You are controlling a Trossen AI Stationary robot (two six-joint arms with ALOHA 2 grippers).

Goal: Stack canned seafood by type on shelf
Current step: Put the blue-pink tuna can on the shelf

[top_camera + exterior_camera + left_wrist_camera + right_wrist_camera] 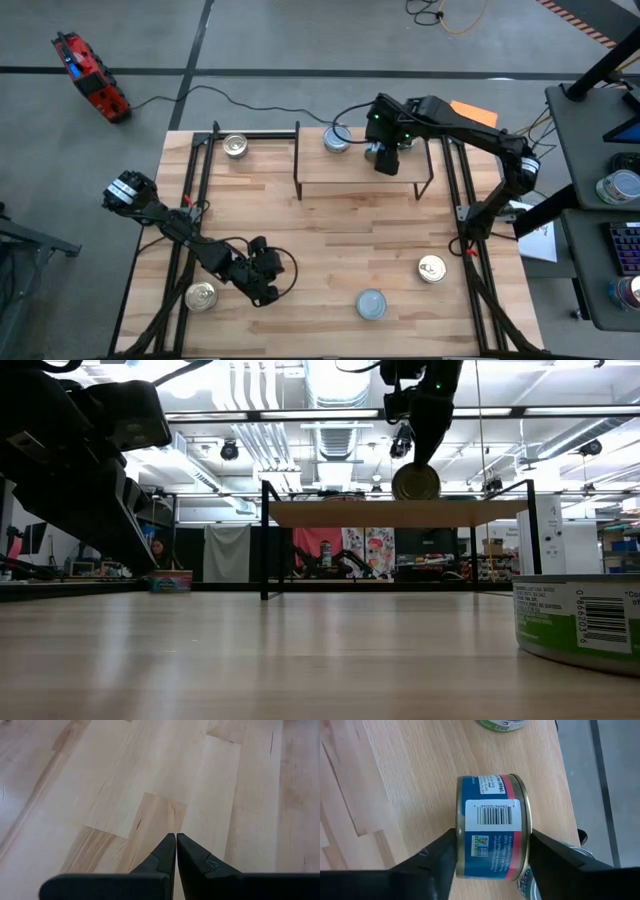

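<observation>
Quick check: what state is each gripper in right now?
Left gripper: jaws shut, holding nothing, low over the table.
Right gripper: jaws closed on a blue-labelled can above the shelf.

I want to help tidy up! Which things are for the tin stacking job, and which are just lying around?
For the job: shelf; blue-labelled tin; pale-topped tin on the shelf; pale-topped tin on the table; rear shiny tin; right shiny tin; left shiny tin.
Just lying about: red gadget on the floor; orange sheet.
</observation>
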